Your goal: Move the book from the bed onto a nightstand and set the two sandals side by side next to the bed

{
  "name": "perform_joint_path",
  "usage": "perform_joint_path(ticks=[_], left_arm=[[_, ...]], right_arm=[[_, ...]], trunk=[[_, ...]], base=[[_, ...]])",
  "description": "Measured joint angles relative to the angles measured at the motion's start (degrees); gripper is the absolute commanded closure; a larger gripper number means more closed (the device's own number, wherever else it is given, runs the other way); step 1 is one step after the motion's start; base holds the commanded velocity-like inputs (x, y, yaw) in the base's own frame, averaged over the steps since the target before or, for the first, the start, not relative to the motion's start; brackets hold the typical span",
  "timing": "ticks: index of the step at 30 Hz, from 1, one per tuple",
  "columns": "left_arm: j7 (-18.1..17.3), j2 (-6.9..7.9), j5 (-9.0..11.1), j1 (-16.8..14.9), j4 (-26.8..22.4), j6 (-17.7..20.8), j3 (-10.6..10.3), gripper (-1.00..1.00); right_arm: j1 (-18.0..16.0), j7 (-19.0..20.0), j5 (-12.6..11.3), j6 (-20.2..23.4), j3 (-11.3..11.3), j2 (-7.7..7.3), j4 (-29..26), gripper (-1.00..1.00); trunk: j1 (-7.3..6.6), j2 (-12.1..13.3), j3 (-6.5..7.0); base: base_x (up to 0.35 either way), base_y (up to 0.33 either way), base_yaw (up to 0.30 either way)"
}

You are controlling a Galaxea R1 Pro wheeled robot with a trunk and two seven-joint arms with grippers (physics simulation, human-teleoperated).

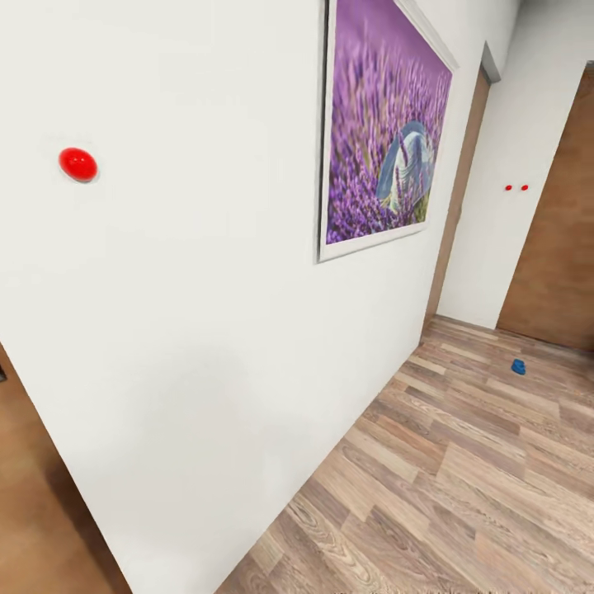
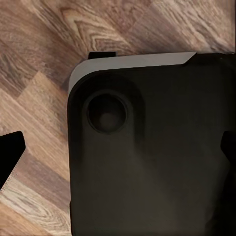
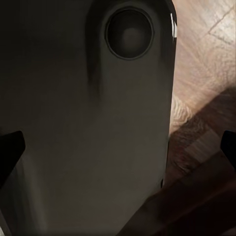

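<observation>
White hallway wall, purple picture, wood-plank floor.
The wall (image 1: 206, 313) is plain white, with a glossy red knob (image 1: 78, 164) at ten o'clock. At one o'clock, a white-framed picture (image 1: 384, 132) shows purple lavender around a blue-grey and white shape. The floor (image 1: 462, 487) has grey-brown planks with darker grain, and a small bright blue sandal (image 1: 518, 366) at three o'clock. A brown wooden door (image 1: 557, 264) stands beyond. Both wrist views show a dark grey-black robot body (image 2: 152, 162).
</observation>
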Motion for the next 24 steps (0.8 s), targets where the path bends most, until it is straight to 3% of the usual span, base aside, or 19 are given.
perform_joint_path(ticks=[24], left_arm=[[0.00, 0.02, -0.02, 0.00, 0.00, 0.00, 0.00, -1.00]], right_arm=[[0.00, 0.00, 0.00, 0.00, 0.00, 0.00, 0.00, -1.00]], trunk=[[0.00, 0.00, 0.00]], base=[[0.000, 0.000, -0.253]])
